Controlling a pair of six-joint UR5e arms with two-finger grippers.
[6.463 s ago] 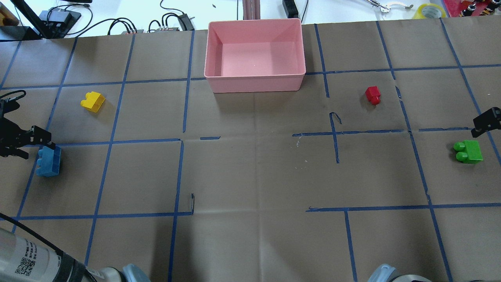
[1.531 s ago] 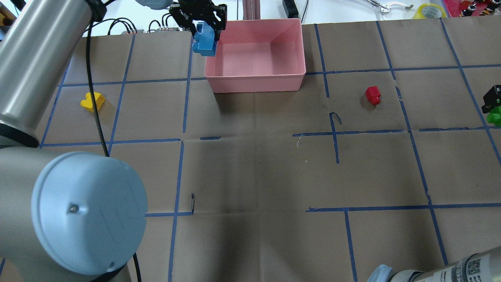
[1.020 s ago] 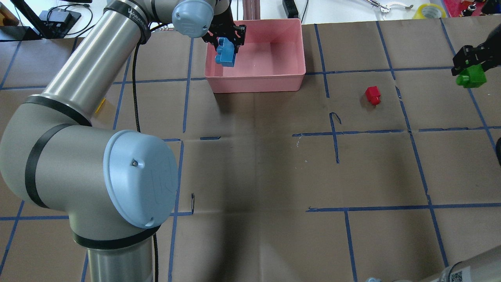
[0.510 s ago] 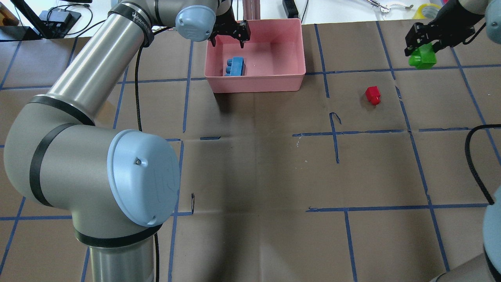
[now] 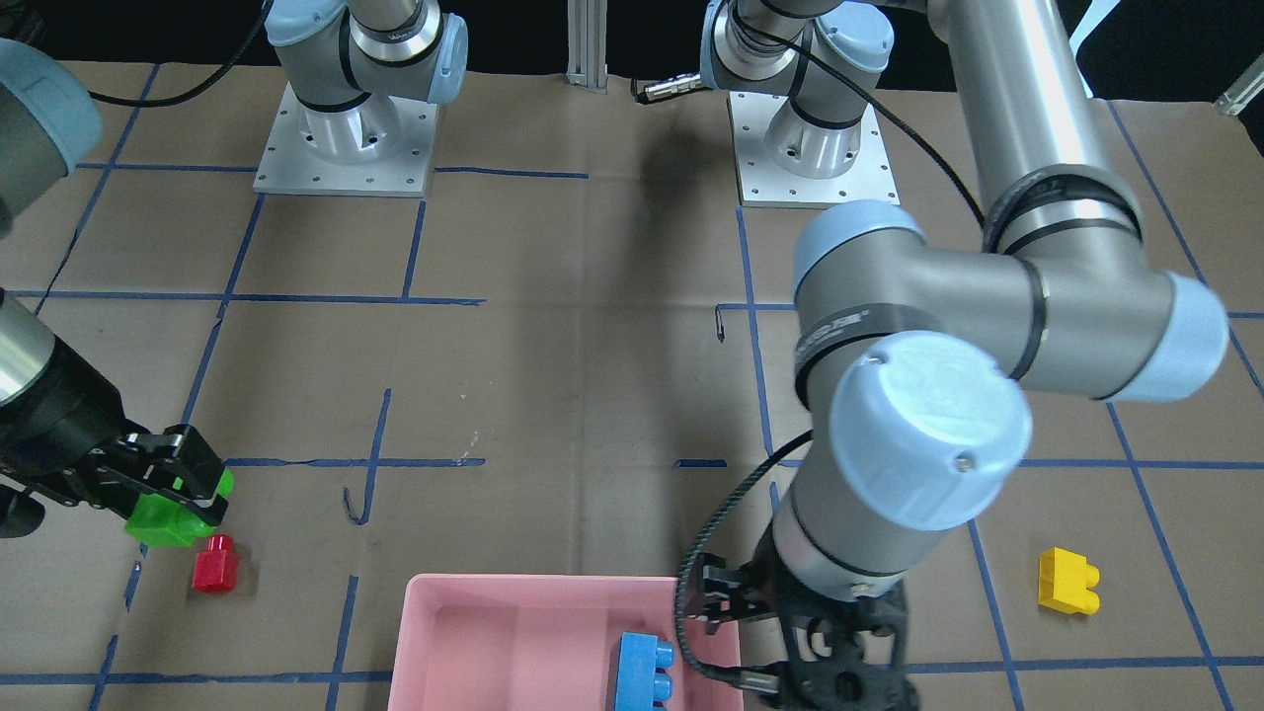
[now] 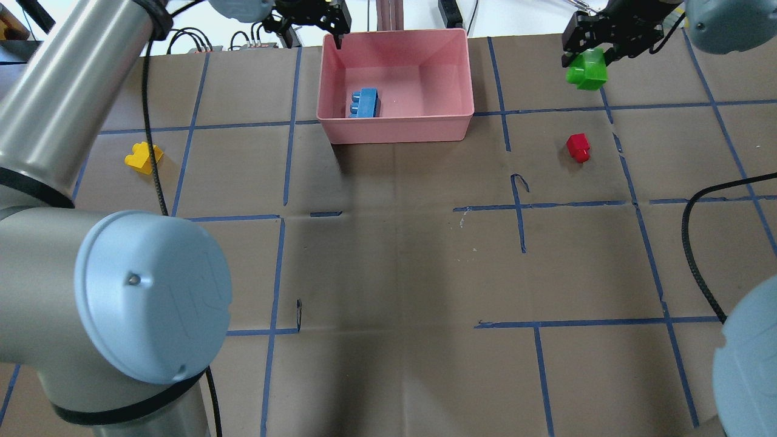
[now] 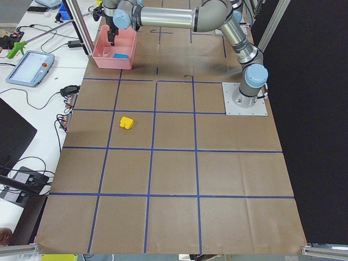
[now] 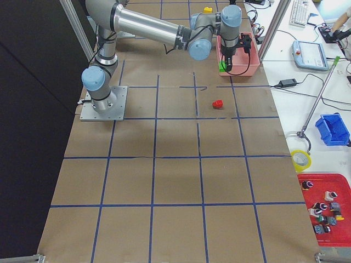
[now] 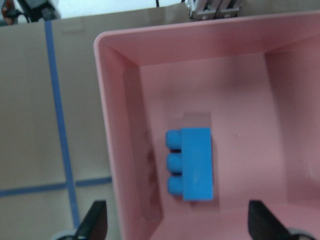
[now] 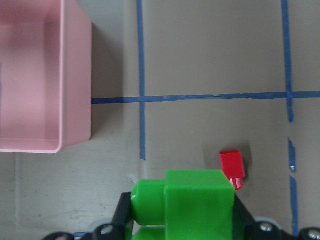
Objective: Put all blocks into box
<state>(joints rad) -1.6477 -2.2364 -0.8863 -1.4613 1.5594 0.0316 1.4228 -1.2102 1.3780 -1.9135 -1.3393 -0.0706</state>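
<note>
The blue brick [image 6: 364, 103] lies in the left part of the pink box [image 6: 394, 128]; it also shows in the left wrist view [image 9: 192, 164] and the front view [image 5: 644, 676]. My left gripper [image 6: 311, 27] is open and empty above the box's far left corner. My right gripper [image 6: 592, 56] is shut on the green brick [image 6: 586, 70] and holds it in the air to the right of the box, beyond the red brick [image 6: 578, 147]. The red brick also shows below it in the right wrist view [image 10: 232, 167]. The yellow brick [image 6: 144, 158] lies on the table at the left.
My left arm's elbow [image 6: 152, 297] fills the near left of the overhead view. Cables and power units [image 6: 261, 33] and a metal post [image 6: 388, 12] lie just beyond the box. A tape roll [image 6: 668, 15] sits at the far right.
My left gripper carried the blue brick over the box, let it fall in, and drew back to the far left corner. My right gripper lifted the green brick and moved it left towards the box.
</note>
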